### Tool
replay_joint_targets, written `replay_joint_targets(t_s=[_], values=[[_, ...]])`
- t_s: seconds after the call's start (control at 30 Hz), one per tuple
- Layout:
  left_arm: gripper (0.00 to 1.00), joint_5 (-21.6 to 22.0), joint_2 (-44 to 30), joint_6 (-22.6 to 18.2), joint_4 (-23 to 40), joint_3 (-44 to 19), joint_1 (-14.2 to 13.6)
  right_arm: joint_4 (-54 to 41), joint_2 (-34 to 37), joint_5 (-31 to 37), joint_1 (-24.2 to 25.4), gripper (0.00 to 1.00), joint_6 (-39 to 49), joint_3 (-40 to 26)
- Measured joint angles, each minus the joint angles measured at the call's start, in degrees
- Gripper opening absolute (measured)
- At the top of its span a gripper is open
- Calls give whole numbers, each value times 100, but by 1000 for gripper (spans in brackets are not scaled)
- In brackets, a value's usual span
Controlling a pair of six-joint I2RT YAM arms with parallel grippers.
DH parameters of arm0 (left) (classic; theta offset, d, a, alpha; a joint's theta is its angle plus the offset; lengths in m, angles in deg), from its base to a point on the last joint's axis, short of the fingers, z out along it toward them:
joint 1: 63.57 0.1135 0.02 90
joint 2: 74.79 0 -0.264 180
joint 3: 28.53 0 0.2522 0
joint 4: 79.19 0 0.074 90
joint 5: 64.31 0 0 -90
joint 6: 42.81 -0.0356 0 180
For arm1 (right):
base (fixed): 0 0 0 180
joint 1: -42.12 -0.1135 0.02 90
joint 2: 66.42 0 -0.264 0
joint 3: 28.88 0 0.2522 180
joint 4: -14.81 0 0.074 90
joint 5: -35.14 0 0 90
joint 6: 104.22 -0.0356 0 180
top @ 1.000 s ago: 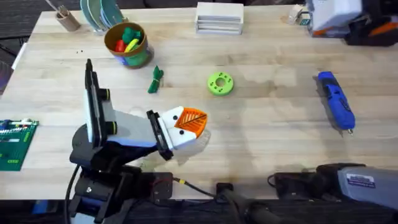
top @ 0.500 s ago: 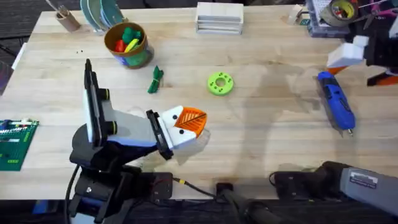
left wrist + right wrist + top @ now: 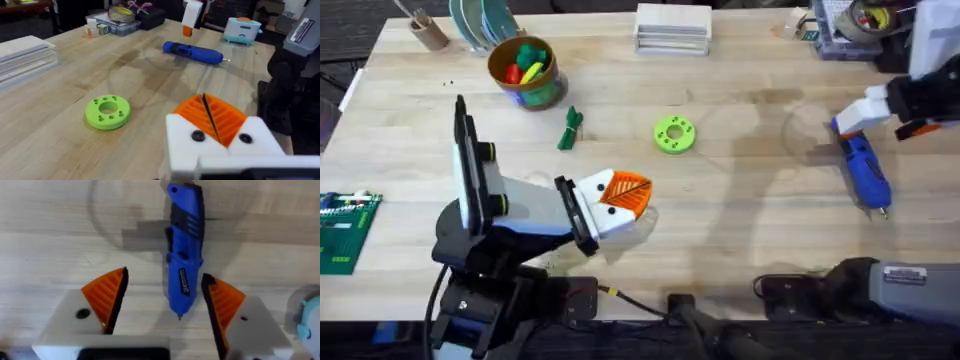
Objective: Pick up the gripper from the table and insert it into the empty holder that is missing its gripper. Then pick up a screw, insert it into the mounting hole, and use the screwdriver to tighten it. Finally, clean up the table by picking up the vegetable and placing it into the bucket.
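Note:
The blue screwdriver (image 3: 861,165) lies on the table at the right, its silver tip toward the front edge. My right gripper (image 3: 892,115) hovers over its rear end, open. In the right wrist view the screwdriver (image 3: 184,255) lies between the two orange pads of my right gripper (image 3: 165,277) without touching them. My left gripper (image 3: 628,192) rests shut near the table's middle with nothing in it; its two orange tips (image 3: 205,107) press together on white mounts. The dark green vegetable (image 3: 570,128) lies just in front of the bucket (image 3: 525,70). The loose gripper, an empty holder and a screw are out of view.
A lime-green disc with holes (image 3: 674,134) lies mid-table. A white stacked box (image 3: 672,28), a tan cup of sticks (image 3: 425,30) and plates (image 3: 485,20) line the far edge. A green circuit board (image 3: 345,230) lies at the left edge. A tray with tape (image 3: 860,20) sits far right.
My right gripper has come in from the far right corner and dropped over the screwdriver's rear end. The left arm has not moved.

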Motion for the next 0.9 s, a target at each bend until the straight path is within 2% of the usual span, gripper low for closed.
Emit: replay_joint_targets(t_s=[0.5, 0.9], values=[[16, -2, 0, 0, 10, 0, 0, 449, 1257, 46, 20, 943, 1097, 0], [16, -2, 0, 0, 10, 0, 0, 1163, 1625, 188, 48, 944, 1471, 0]])
